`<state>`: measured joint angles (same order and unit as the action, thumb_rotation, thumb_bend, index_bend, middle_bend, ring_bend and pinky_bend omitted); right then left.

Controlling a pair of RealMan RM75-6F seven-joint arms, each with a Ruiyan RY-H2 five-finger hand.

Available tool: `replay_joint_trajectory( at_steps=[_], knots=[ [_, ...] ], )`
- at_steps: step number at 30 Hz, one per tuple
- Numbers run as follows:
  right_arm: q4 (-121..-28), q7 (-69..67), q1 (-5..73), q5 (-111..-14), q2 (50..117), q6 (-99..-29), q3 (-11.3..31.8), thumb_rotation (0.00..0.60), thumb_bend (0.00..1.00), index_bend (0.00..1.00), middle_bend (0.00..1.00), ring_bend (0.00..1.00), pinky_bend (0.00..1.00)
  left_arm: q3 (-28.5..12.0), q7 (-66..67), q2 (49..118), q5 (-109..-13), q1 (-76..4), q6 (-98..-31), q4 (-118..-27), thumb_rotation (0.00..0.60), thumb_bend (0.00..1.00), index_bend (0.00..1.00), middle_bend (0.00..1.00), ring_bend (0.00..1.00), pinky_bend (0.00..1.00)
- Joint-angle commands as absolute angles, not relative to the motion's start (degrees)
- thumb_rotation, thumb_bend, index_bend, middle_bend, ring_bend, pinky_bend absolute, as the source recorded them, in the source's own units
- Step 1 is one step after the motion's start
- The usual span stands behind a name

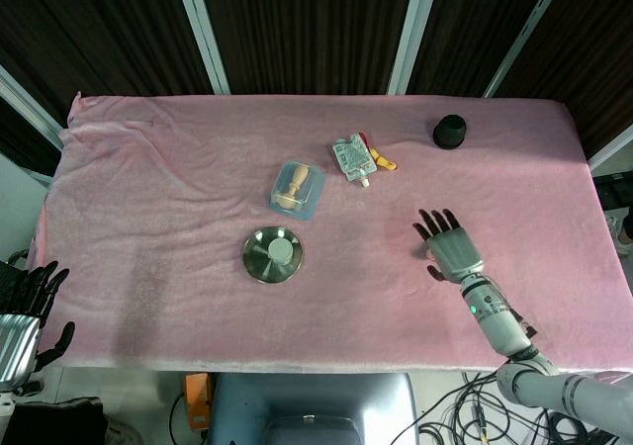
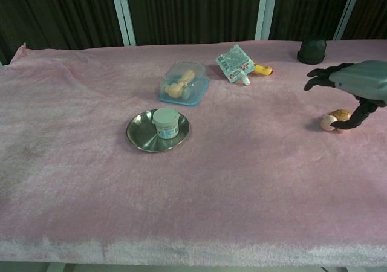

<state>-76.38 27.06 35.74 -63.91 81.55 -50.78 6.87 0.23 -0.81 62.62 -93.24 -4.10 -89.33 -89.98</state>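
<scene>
Now the right hand (image 2: pixel 357 84) hovers right above the toy turtle (image 2: pixel 334 119), fingers spread wide and holding nothing.

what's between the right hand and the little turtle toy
Nothing. In the chest view the right hand hovers open just above the turtle toy, with no other object between them. In the head view the hand hides the toy.
</scene>
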Motion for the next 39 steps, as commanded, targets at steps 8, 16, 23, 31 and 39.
replay_joint_trajectory(
  at_steps=[8, 16, 23, 31, 39],
  knots=[
    [-63.9, 18.7, 36.8, -60.6, 84.3, -45.5, 8.7, 0.6, 0.4, 0.42, 0.0, 0.0, 0.0, 0.0, -0.5, 62.7, -92.9, -4.2, -89.2, -90.1, 0.6, 0.43, 0.0, 0.0, 0.0, 0.0],
    [-63.4, 16.3, 36.5, -63.1, 84.5, -45.2, 7.3, 0.6, 0.4, 0.42, 0.0, 0.0, 0.0, 0.0, -0.6, 62.7, -92.9, -4.2, -89.3, -90.1, 0.6, 0.43, 0.0, 0.0, 0.0, 0.0],
    [-61.1, 16.0, 36.9, -63.3, 86.4, -43.6, 6.6, 0.6, 0.4, 0.46, 0.0, 0.0, 0.0, 0.0, -0.9, 62.6, -92.9, -4.1, -89.5, -90.1, 0.6, 0.43, 0.0, 0.0, 0.0, 0.0],
    [-58.8, 15.3, 36.8, -63.9, 88.1, -44.4, 6.7, 0.6, 0.45, 0.7, 0.03, 0.0, 0.0, 0.0, -1.2, 62.5, -92.9, -3.9, -89.6, -90.0, 0.6, 0.43, 0.0, 0.0, 0.0, 0.0],
    [-57.1, 17.3, 36.6, -63.8, 89.9, -45.8, 6.8, 0.6, 0.6, 0.95, 0.15, 0.0, 0.0, 0.1, -1.3, 62.5, -93.0, -3.9, -89.8, -89.9, 0.6, 0.43, 0.0, 0.0, 0.0, 0.0]
  ],
)
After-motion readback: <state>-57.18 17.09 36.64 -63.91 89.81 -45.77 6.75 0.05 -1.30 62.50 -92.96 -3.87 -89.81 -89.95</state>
